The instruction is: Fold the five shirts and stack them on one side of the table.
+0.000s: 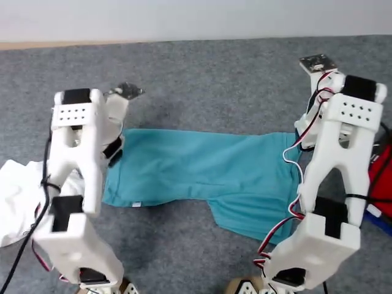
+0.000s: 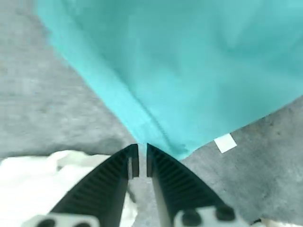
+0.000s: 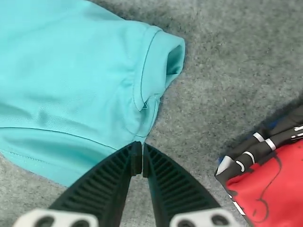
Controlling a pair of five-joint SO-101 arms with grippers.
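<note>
A teal shirt (image 1: 202, 171) lies spread flat across the middle of the grey table. My left gripper (image 2: 138, 147) is shut, its tips empty above the shirt's hem (image 2: 142, 125) near a corner with a white tag (image 2: 225, 143). At the shirt's other end my right gripper (image 3: 142, 144) is shut above the cloth's edge just below the short sleeve (image 3: 165, 52). From above, the left arm (image 1: 76, 153) stands over the shirt's left end and the right arm (image 1: 337, 153) over its right end.
A crumpled white shirt (image 1: 18, 196) lies at the left table edge, close beside the left gripper (image 2: 47, 165). A red and black shirt (image 1: 381, 177) lies at the right edge (image 3: 270, 184). Bare grey table (image 1: 214, 79) stretches behind the teal shirt.
</note>
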